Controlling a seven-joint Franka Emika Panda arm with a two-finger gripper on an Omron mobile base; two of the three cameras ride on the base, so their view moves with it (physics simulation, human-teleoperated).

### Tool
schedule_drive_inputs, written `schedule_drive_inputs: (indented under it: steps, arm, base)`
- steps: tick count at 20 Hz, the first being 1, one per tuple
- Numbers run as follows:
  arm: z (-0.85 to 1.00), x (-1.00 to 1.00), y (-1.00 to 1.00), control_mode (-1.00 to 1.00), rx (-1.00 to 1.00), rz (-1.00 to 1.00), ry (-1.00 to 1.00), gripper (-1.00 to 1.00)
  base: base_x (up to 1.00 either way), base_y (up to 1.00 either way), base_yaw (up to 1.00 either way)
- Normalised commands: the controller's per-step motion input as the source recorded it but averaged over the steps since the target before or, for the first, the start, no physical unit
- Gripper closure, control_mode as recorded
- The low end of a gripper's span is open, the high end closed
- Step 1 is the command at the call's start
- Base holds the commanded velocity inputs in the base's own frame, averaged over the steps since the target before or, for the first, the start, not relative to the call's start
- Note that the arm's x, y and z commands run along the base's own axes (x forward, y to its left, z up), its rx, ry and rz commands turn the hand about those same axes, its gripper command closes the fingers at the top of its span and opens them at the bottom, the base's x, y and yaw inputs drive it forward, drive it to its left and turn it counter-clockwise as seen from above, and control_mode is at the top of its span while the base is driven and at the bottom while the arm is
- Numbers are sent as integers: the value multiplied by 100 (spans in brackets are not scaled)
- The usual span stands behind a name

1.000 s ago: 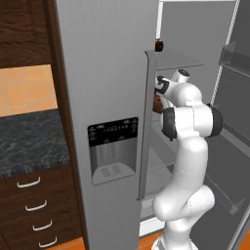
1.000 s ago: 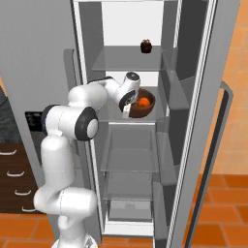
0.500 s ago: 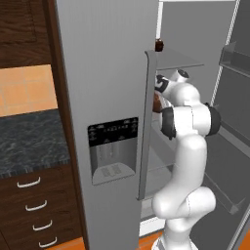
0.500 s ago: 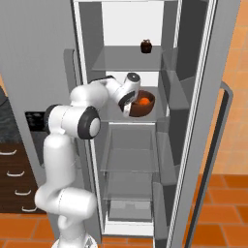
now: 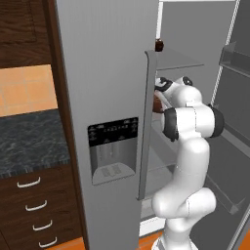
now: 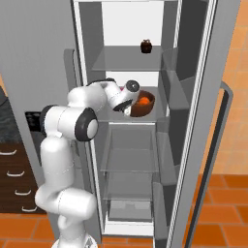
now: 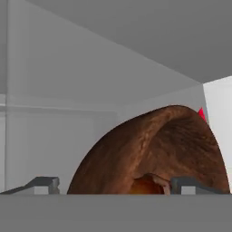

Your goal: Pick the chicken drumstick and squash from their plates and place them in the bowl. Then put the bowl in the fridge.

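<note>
Jaws straddle the rim of the brown bowl [image 6: 142,105], gripper [image 7: 113,185] inside the fridge [image 6: 145,72]; a tilted release could spill the squash [image 6: 144,100].

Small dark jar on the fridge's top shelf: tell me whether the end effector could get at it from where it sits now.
Probably yes. The jar stands alone on the open shelf above the bowl, with the fridge door open. The end effector is at the bowl's rim one shelf lower and would need to back out first, then rise.
</note>
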Motion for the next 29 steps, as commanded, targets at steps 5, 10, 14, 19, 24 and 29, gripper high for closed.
schedule_drive_inputs:
  steps: [5,10,14,19,24,29]
  arm:
    - [39,-59,-1,-100,0,-1,0,-100]
    - [46,-89,0,-100,0,0,0,-100]
    - [37,-100,1,-100,0,-4,1,-100]
    - [7,-100,2,-100,-1,-9,7,-100]
    - [0,-100,7,-100,0,-20,36,-100]
    - [0,-100,0,-100,1,-17,30,-100]
  base:
    - [0,0,0]
    - [0,0,0]
    - [0,0,0]
    - [0,0,0]
    - [0,0,0]
    - [0,0,0]
